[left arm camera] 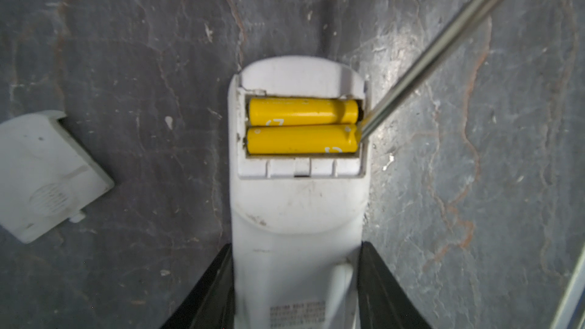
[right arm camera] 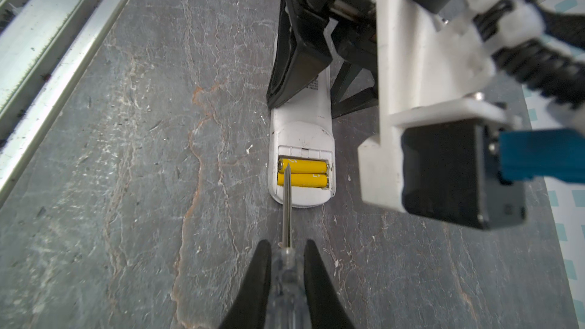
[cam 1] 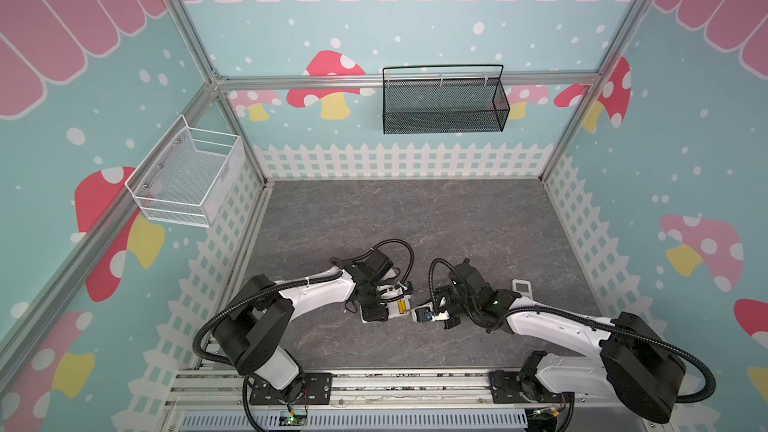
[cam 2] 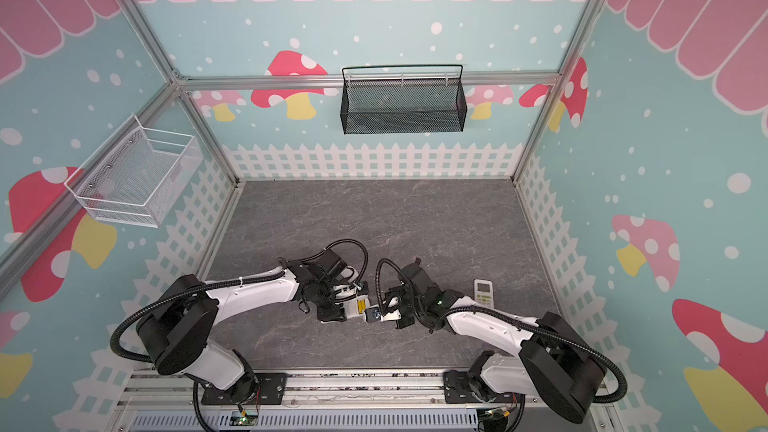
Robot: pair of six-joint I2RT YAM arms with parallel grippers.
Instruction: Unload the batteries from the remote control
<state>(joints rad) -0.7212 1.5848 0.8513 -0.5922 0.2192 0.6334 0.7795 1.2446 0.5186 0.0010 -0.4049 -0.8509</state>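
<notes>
Two yellow batteries side by side in the open bay of the remote control; left gripper clamps it, right gripper pinches a screwdriver, tip at one battery's end; battery cover lies nearby.

Two yellow batteries, two remotes, one screwdriver, one battery cover, two wall baskets

The batteries are smooth and shiny. The remote is scuffed white plastic. The screwdriver is shiny metal. The counter looks stony.

Grey tabletop carries opened remote, loose cover, another remote.
</notes>
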